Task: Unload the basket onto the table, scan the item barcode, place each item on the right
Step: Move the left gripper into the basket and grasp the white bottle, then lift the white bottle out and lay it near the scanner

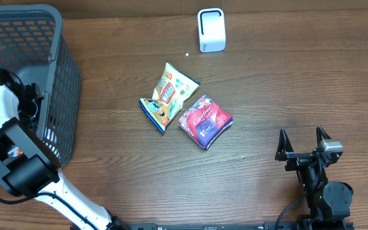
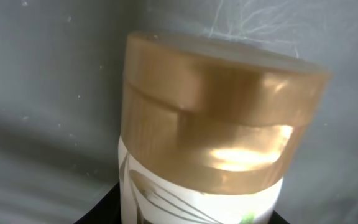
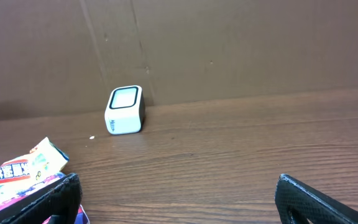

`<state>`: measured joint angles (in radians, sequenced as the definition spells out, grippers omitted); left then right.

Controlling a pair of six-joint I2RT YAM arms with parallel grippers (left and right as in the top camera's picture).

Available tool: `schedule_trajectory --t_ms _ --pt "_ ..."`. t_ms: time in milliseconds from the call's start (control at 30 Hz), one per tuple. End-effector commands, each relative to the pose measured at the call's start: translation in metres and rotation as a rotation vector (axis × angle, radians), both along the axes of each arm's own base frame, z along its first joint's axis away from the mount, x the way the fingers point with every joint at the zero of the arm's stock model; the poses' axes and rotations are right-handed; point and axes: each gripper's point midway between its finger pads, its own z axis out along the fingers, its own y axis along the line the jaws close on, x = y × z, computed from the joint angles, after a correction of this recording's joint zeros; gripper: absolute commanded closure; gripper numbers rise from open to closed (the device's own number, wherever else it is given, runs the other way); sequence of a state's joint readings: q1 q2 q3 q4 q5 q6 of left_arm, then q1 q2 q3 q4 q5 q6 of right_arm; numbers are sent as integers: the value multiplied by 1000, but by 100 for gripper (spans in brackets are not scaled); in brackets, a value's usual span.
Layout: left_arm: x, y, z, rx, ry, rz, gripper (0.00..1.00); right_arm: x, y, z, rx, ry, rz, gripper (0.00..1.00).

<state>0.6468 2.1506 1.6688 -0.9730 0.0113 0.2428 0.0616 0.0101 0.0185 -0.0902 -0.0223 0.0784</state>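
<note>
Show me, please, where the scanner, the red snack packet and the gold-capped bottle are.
scanner (image 1: 211, 30): overhead view, on its white body.
red snack packet (image 1: 205, 121): overhead view, middle of its printed face.
gold-capped bottle (image 2: 216, 124): left wrist view, on the gold cap.

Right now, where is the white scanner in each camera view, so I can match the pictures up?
Overhead: the scanner stands at the top, right of centre.
Left wrist: not in it; a gold-capped bottle fills the picture.
Right wrist: the scanner is left of centre, at mid height.
Shared landmark: the yellow snack bag, below and left of the scanner overhead, at the lower left edge in the right wrist view.
</note>
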Motion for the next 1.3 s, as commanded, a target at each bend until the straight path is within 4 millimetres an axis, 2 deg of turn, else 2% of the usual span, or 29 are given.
schedule_trajectory --t_ms 0,67,167,367,467,533,633,733,767,833,900,933,1000,1033,1100,1200,1267 --pt "-8 1 -8 -4 45 50 70 0 3 -2 7 -3 12 0" --pt "-3 3 1 -5 27 75 74 0 3 -2 7 -3 12 0" --pt "7 4 17 -13 -7 90 75 0 3 -2 7 -3 12 0" --pt "39 5 77 -59 -153 151 77 0 3 -2 7 -3 12 0" --pt "55 5 121 -69 -249 164 77 0 3 -2 7 -3 12 0" --pt "68 -1 173 -86 -365 134 77 0 3 -2 7 -3 12 0" --pt "75 -8 215 -95 -460 109 76 0 3 -2 7 -3 12 0" --pt "81 -24 272 -141 -604 116 74 0 3 -2 7 -3 12 0" --pt "81 -29 284 -154 -636 111 74 0 3 -2 7 -3 12 0" --pt "82 -49 324 -213 -748 77 76 0 3 -2 7 -3 12 0" --pt "82 -63 345 -254 -813 35 77 0 3 -2 7 -3 12 0" --pt "81 -89 376 -318 -905 -49 78 0 3 -2 7 -3 12 0" --pt "79 -106 394 -352 -951 -94 78 0 3 -2 7 -3 12 0" --pt "76 -126 410 -394 -988 -139 78 0 3 -2 7 -3 12 0" --pt "72 -154 429 -447 -1032 -218 80 0 3 -2 7 -3 12 0" --pt "66 -182 447 -494 -1073 -293 82 0 3 -2 7 -3 12 0" --pt "60 -216 460 -556 -1087 -380 83 0 3 -2 7 -3 12 0"
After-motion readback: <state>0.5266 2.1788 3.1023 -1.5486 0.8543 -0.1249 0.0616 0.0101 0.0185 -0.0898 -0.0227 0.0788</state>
